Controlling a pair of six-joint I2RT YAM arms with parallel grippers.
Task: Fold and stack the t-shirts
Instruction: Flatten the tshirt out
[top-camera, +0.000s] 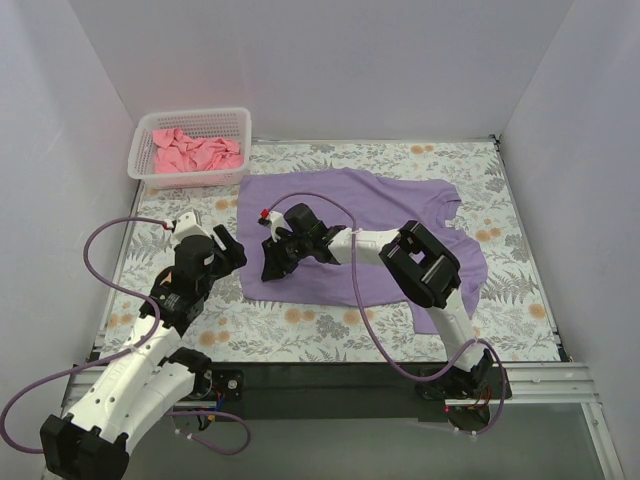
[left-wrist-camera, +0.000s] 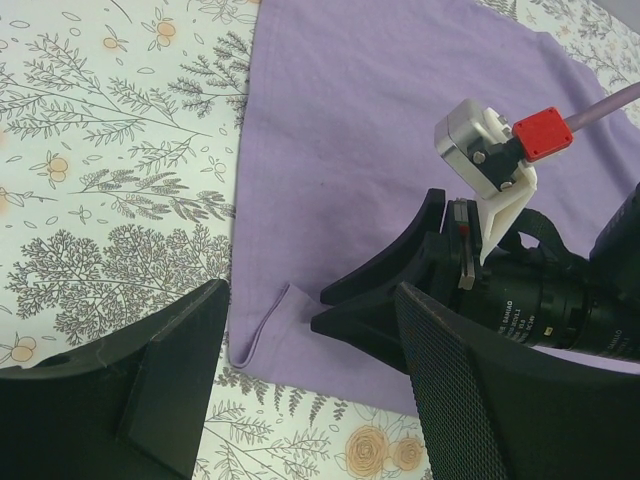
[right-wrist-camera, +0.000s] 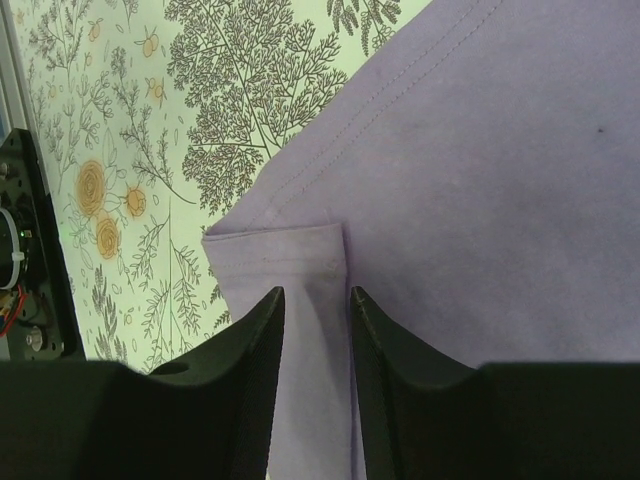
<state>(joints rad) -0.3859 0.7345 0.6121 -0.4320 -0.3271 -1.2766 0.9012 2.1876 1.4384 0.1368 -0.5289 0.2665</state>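
Note:
The lavender t-shirt (top-camera: 370, 215) lies spread on the floral cloth, with its near-left corner folded over into a small flap (left-wrist-camera: 283, 312). My right gripper (top-camera: 272, 262) is down on that corner, jaws a narrow gap apart, straddling the flap (right-wrist-camera: 290, 255); in the right wrist view its tips (right-wrist-camera: 316, 292) rest on the cloth. My left gripper (top-camera: 232, 252) is partly open and empty, hovering just left of the shirt's edge; its fingers (left-wrist-camera: 180, 350) frame the flap and the right gripper (left-wrist-camera: 318, 310). The salmon-pink t-shirt (top-camera: 195, 152) lies crumpled in the basket.
The white mesh basket (top-camera: 190, 115) stands at the far left corner. The floral tablecloth (top-camera: 320, 325) covers the table. White walls close in the left, back and right sides. The right arm (top-camera: 420, 262) stretches across the shirt's near part.

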